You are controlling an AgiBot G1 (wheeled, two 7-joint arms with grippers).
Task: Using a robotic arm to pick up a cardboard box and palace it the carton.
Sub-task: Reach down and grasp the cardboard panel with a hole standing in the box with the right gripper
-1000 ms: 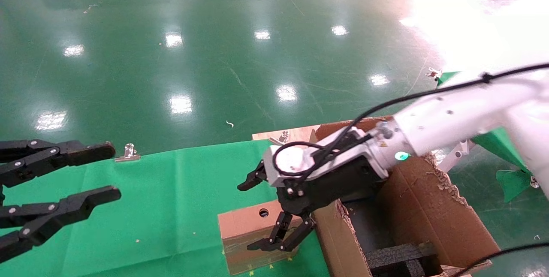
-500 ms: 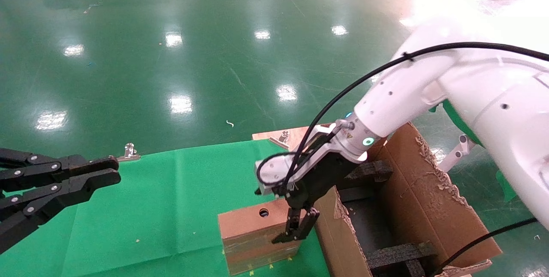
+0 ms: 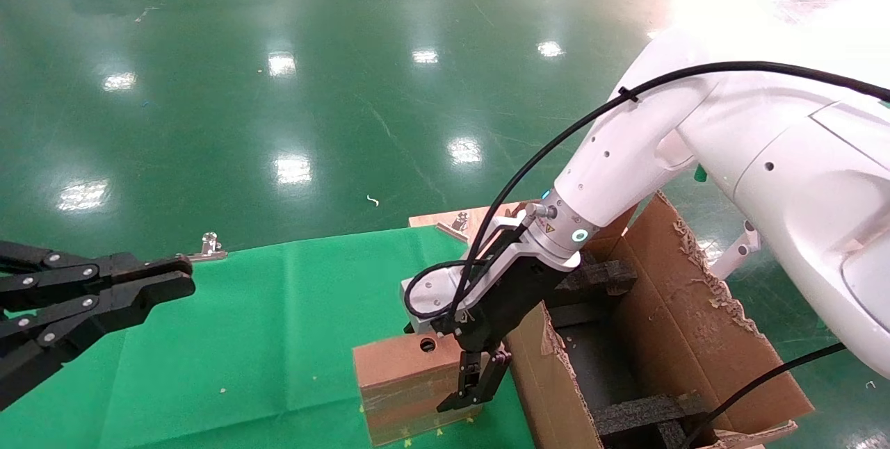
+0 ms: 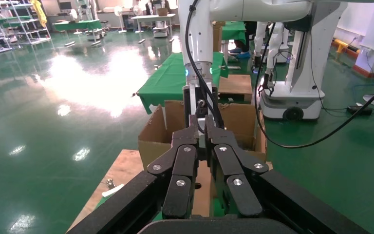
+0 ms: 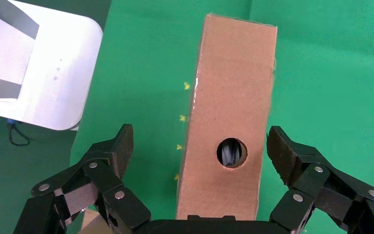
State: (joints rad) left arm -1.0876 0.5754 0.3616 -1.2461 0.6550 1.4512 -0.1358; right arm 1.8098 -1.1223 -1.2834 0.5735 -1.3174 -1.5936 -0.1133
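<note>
Cardboard box (image 5: 229, 131) base hidden, right gripper (image 5: 199, 151) straddling

Right claw (image 5: 199, 146) straddles cardboard box (image 5: 229, 122), open gaps either side. Carton (image 3: 549, 372) wall sits just beside the box, tight on that side. Green bench (image 3: 278, 324) toward left claw (image 3: 177, 282) is unobstructed.

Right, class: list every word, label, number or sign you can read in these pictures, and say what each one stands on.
No text can be read anywhere.
Small triangular yellow warning sticker on the white robotic arm's light-grey wrist: symbol too small to read.
Small flat brown cardboard box: only a round hole, no print visible.
Large brown corrugated carton: no print visible.
</note>
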